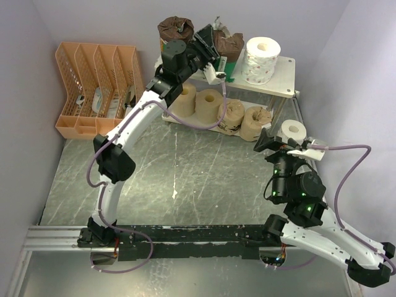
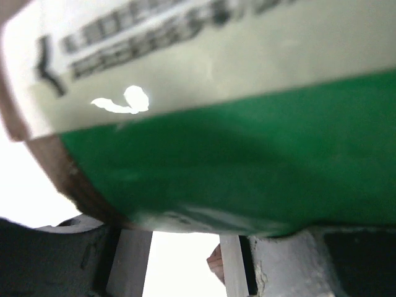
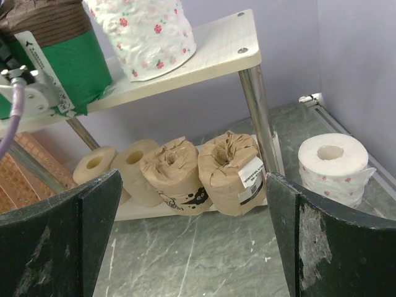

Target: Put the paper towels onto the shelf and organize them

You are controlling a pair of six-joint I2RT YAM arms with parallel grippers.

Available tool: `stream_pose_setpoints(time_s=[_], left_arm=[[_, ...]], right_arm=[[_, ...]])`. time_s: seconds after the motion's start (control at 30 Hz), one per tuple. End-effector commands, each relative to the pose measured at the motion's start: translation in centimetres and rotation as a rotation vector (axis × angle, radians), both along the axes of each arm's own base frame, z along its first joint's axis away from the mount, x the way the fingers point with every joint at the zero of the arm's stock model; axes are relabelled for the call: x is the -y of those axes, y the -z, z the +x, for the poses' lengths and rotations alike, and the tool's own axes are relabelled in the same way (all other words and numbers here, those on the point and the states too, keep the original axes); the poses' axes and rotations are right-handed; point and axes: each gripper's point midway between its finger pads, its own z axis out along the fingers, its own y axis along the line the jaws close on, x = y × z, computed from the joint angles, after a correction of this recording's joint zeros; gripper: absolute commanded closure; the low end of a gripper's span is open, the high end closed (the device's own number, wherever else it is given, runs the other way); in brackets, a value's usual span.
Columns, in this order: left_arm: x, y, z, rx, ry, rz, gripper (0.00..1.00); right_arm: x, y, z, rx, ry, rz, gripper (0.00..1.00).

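The green roll (image 2: 247, 173) is sitting on the shelf (image 3: 216, 49), right against the left claw (image 1: 218, 69); I cannot tell its grip. Pulling back crooked could be tipping it. The right claw (image 3: 192, 185) is hanging wide open, empty

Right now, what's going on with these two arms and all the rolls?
The left gripper is at a green-banded roll on the shelf's top tier; whether it grips it is unclear. The right gripper, open and empty, faces the tan rolls, with the one white roll standing on the table off to its right. Four tan rolls sit on the lower tier.
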Motion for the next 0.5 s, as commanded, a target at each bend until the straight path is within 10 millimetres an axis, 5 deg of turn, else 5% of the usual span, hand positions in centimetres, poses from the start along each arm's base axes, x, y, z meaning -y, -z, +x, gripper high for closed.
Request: stream_pose_setpoints(time_s=[0.0, 0.17, 0.47], left_arm=[[-0.8, -3.0, 0.5, 0.126, -0.046, -0.067, 0.47], [-1.1, -3.2, 0.7, 0.178, -0.057, -0.102, 0.40], [-2.1, -6.3, -1.5, 0.264, -0.007, -0.244, 0.00]], right_arm=[[-0.4, -0.1, 0.2, 0.010, -0.008, 0.000, 0.00], [-0.6, 0.1, 0.2, 0.013, -0.017, 0.000, 0.00], [-0.9, 0.7, 0.4, 0.008, -0.018, -0.017, 0.00]])
